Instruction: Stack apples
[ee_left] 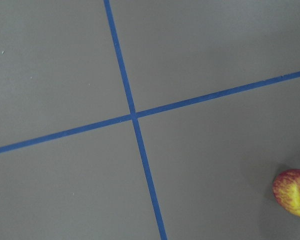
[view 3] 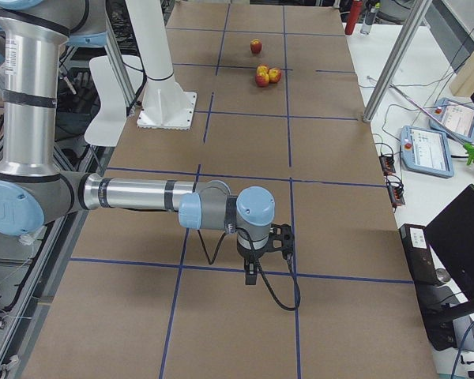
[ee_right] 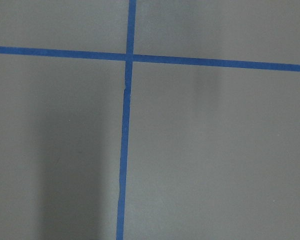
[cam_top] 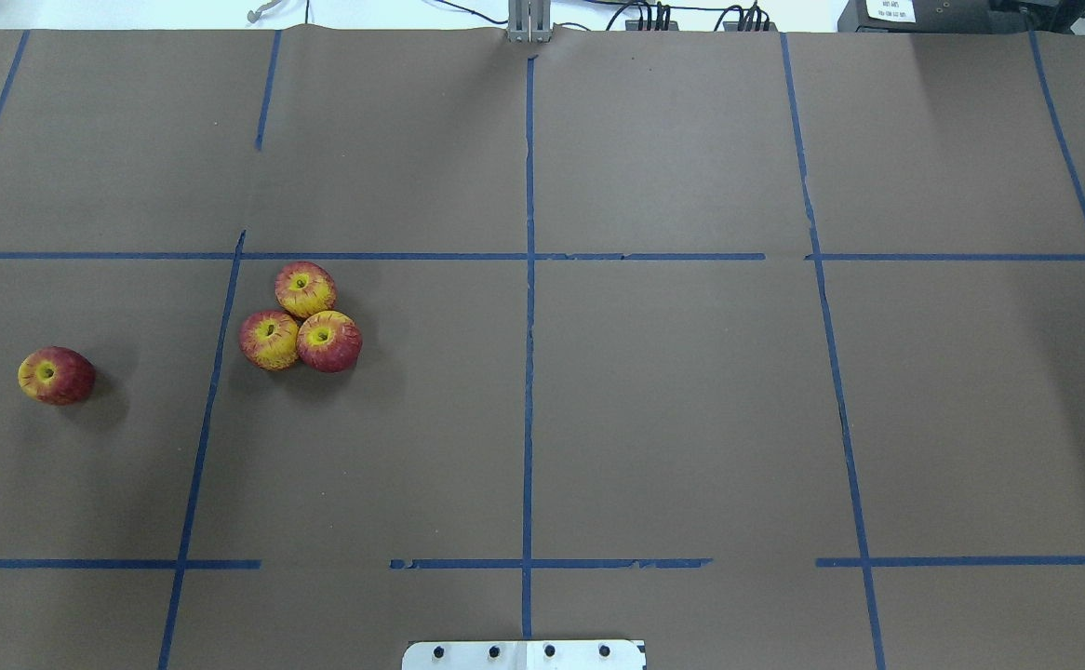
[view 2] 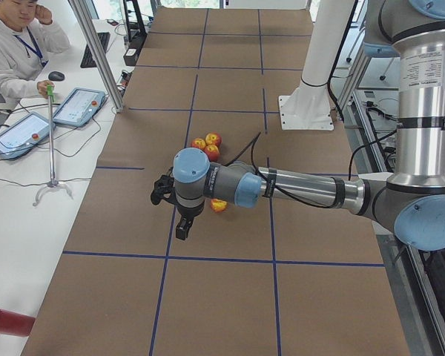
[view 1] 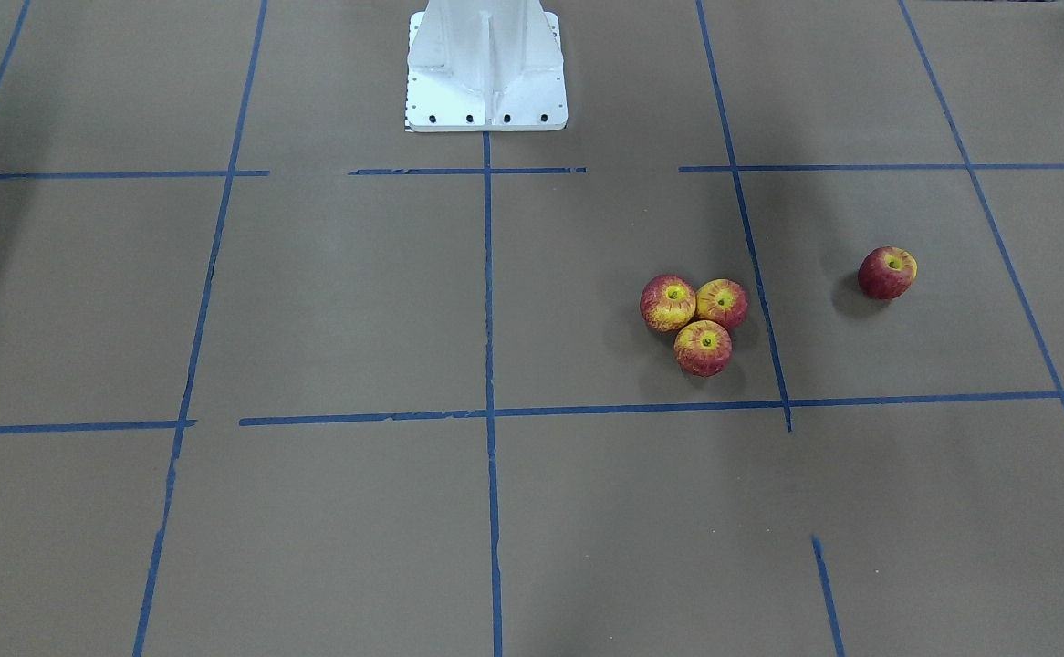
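Three red-and-yellow apples (cam_top: 305, 288), (cam_top: 269, 340), (cam_top: 328, 341) sit touching in a triangle on the brown table, stem dimples up; they also show in the front view (view 1: 703, 348). A fourth, darker red apple (cam_top: 56, 375) lies alone, farther to the robot's left (view 1: 887, 272). It shows at the left wrist view's right edge (ee_left: 293, 192). My left gripper (view 2: 179, 230) hangs above the table beside this lone apple (view 2: 219, 205); I cannot tell if it is open or shut. My right gripper (view 3: 251, 275) hangs far from the apples; I cannot tell its state either.
The white robot pedestal (view 1: 486, 68) stands at the table's robot side. Blue tape lines (cam_top: 529, 372) grid the brown paper. A seated operator (view 2: 15, 44), tablets (view 2: 78, 105) and a metal post (view 2: 96, 52) are along the far side.
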`<state>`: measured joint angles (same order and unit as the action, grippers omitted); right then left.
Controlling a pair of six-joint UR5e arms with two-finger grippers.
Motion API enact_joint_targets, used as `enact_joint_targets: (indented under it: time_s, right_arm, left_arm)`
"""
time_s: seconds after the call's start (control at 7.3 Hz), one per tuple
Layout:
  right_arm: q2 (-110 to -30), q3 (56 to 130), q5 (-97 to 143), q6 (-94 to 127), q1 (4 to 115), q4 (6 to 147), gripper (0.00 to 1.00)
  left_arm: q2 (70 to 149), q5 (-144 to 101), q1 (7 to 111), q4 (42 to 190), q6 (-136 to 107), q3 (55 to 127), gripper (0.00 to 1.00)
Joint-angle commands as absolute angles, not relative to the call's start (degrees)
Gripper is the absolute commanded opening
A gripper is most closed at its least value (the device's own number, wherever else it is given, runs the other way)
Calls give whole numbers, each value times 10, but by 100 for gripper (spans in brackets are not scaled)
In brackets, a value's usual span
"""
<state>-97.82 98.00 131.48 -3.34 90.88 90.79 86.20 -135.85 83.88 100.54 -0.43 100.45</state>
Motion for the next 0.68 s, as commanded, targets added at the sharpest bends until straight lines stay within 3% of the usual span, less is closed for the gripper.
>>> enact_joint_targets:
  time_s: [0.0, 0.55]
  right_arm:
    - [-978, 980, 1315, -33, 909, 908, 100]
    - [-978, 980, 1315, -34, 909, 908, 100]
  left_arm:
    - [863, -1345, 733, 1115, -183, 1003, 100]
    - [865, -1169, 522, 1118, -414, 1046, 100]
